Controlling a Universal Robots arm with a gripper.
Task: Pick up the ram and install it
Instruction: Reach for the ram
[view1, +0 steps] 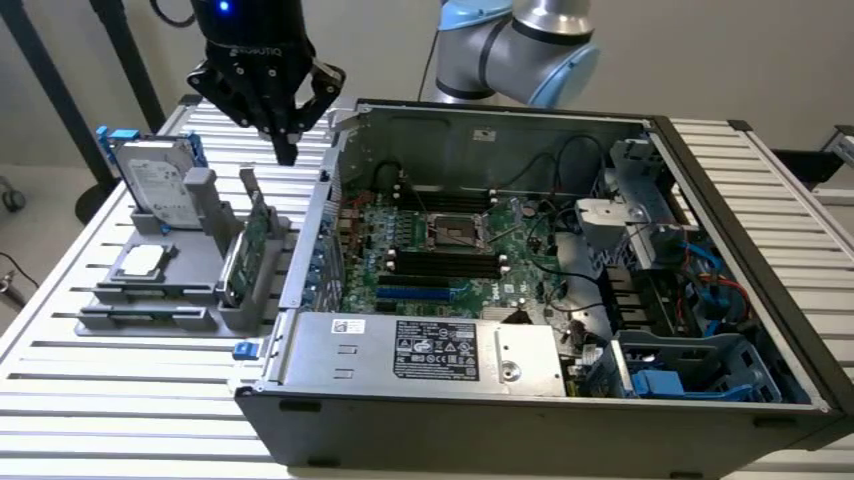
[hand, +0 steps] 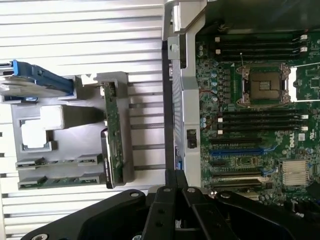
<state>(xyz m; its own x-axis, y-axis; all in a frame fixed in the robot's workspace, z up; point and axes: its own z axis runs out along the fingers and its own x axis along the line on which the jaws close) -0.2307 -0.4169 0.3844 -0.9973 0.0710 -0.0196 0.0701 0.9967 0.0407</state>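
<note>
One slatted metal table (view1: 120, 400) carried one open grey steel computer case (view1: 534, 440), which lay below the hand and toward the exterior view's right of it. Inside was one green motherboard (view1: 380, 290), with two banks of black slots flanking a square socket (view1: 458, 232).

One black gripper (view1: 284, 150) hung with its fingers pressed together, holding and touching nothing.

Below it, toward the exterior view's left, one grey moulded holder (view1: 134, 325) kept one silver hard drive (view1: 154, 185) in a blue bracket and one green card (view1: 240, 255) standing on edge.

The ram (view1: 150, 313), a thin green stick, sat edge-up in the holder's slot farthest from the hand, well apart from the fingers.
</note>
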